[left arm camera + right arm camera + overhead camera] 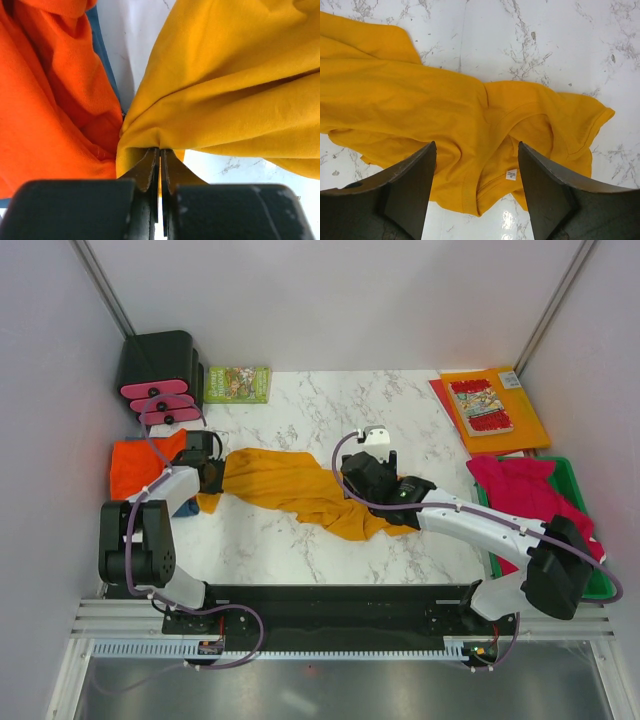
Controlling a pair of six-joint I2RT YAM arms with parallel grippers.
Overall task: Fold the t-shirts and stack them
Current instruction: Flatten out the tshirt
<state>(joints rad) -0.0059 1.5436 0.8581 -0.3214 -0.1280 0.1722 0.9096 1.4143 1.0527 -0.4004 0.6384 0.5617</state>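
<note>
Four lots of shirts showed: one mustard shirt point(290, 485) spread in a loose band across the marble, one red-orange shirt point(135, 465) touching its left end, one blue shirt point(102, 50) seen only as a sliver under the red-orange one, and a crimson-pink heap point(520, 490) well right of the mustard shirt, too bunched to count. There were two grippers. The left gripper point(160, 152) was clenched on the mustard shirt's left end, a pinch of cloth gathered between its closed jaws. The right gripper point(477, 150) hung over the shirt's right end with jaws spread wide, the neckline and one white label point(511, 174) lying between them, ungrasped.
</note>
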